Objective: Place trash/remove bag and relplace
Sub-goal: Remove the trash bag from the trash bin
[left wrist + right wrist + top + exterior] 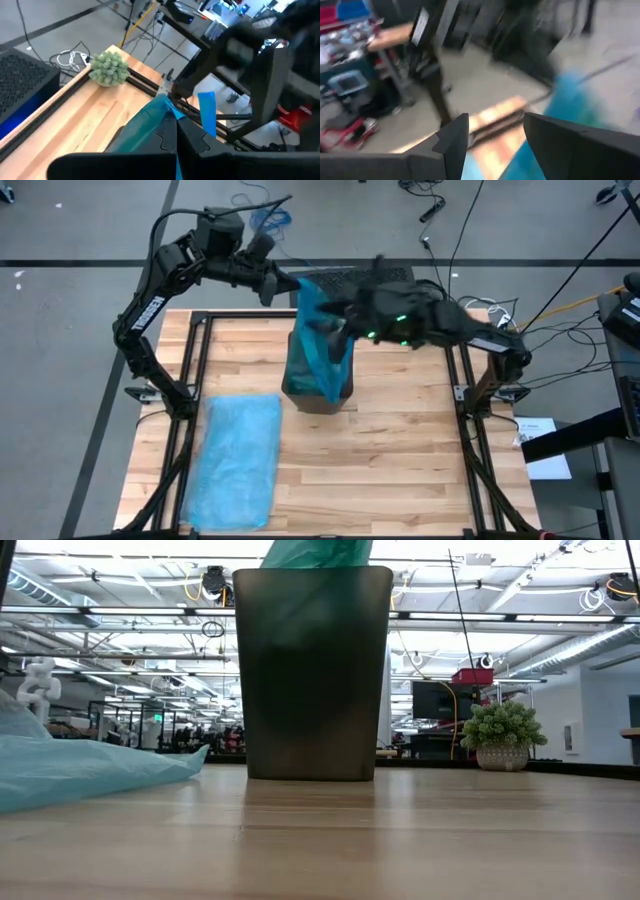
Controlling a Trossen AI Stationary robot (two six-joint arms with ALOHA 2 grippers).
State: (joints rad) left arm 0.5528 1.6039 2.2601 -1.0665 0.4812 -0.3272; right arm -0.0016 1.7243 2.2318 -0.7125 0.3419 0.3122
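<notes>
A dark bin [318,392] stands upright mid-table; in the low view the bin [312,670] fills the centre. A teal bag [318,340] rises out of it, its top [318,552] showing above the rim. My left gripper [289,285] is above the bin's far-left side, shut on the bag. My right gripper [340,320] hovers over the bin's far-right side, open [495,132], with the blurred bag [570,100] beside it. I cannot tell whether it touches the bag. No paper trash shows. My left gripper [176,132] pinches the teal bag's upper edge [162,107] between its two shut fingers, coming slanting from the table's far-left side. The bag is drawn upward from the bin, and its lower part [325,375] stays inside the bin.
A second light-blue bag [240,455] lies flat on the table's near-left part, also in the low view [80,768]. A grey-green potted plant sits at the table's far-right edge [503,730]. Black frame rails [190,380] border the wooden top.
</notes>
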